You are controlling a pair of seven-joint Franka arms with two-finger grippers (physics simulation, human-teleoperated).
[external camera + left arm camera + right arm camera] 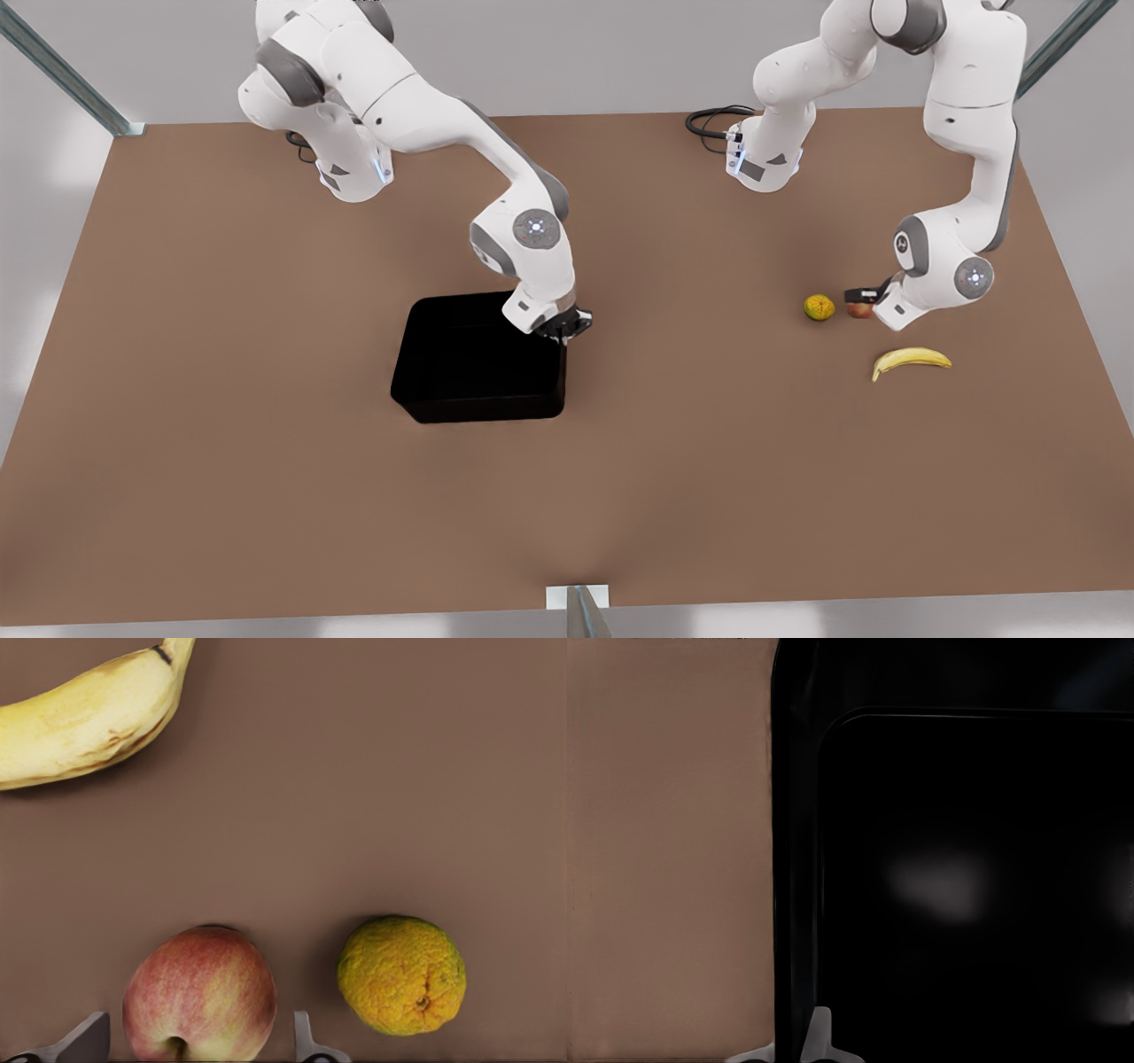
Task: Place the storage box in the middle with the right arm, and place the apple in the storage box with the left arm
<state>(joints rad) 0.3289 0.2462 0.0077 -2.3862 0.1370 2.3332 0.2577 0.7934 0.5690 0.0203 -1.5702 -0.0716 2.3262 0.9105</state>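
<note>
The glossy black storage box [469,363] [966,886] rests on the brown table, a little toward the front view's left of centre. My right gripper [563,332] [796,1050] is at the box's wall on the front view's right, near the far corner, with its fingers shut on that wall. The red apple [858,309] [199,992] with yellowish patches lies on the table at the front view's right. My left gripper [864,297] [199,1045] is lowered over it and stands open. Its fingertips [89,1036] flank the apple with small gaps on both sides.
A yellow-orange-green round fruit [819,307] [401,974] lies close beside the apple, on the side toward the box. A banana [911,359] [84,718] lies nearer the table's front edge. A black cable [709,120] coils at the far edge.
</note>
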